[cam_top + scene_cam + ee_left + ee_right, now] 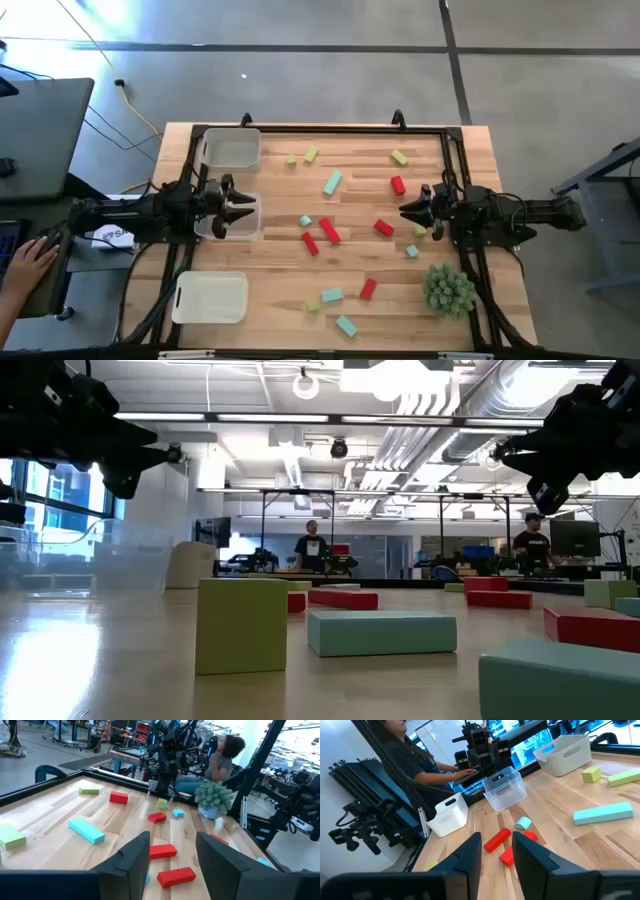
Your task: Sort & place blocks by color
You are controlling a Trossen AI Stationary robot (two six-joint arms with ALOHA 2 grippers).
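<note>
Step in hand, as we judged it: between picks. Neither gripper carried anything. The left gripper [243,208] hung over the middle clear bin [205,228], fingers apart with nothing between them. The right gripper [405,212] sat at the table's right side, fingers part open and empty.

The blocks [332,182] lay loose on the table [280,270], all in the centre and right half, none touching a bin. We saw no block in the far bin [205,150] or the near bin [180,298]. The middle bin's inside was partly hidden by the left arm, so we could not tell.

Next move, our guess: the right gripper needs to spread its fingers wider and drop onto a close block. The red block [384,227] and the small yellow-green block [420,231] were just beside it. Or the left gripper reaches out to the red pair [327,231] near the centre.

Room: the middle of the table was open and most blocks sat apart from one another, so fingers could straddle them. The two red bars lay close together, so that pick would be tighter. The plant ball [448,288] stood near the right arm's base, close to a teal block [411,251]. The black frame rail [320,128] ran along the far edge, near one yellow-green block [399,157]. A person's hand [30,258] stayed well off the table at left.
</note>
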